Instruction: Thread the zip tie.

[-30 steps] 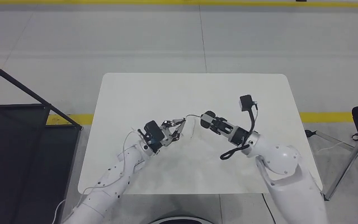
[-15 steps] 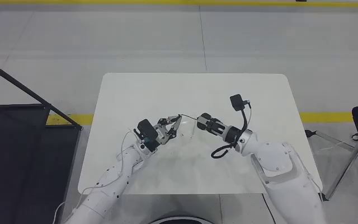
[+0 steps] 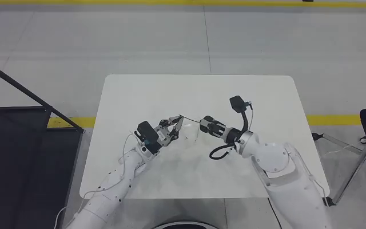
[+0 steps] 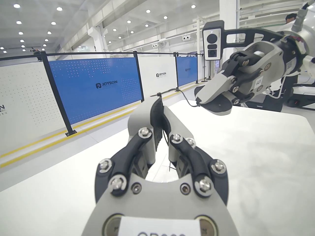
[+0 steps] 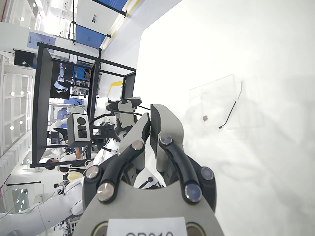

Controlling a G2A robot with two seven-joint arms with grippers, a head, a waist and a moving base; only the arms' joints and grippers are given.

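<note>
Gripping the zip tie [image 4: 159,95] at its head, the left end effector [image 4: 158,110] is clamped shut above the tabletop [image 4: 258,153]. The right end effector [image 4: 209,103] pinches the tie's other end.

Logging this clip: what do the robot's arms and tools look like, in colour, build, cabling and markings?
The left arm and right arm have glossy white shells. The left tool and right tool each have silver-grey fingers on black linkages, black ribbed pads and a white printed label. A black cable loops beside the right wrist.
</note>
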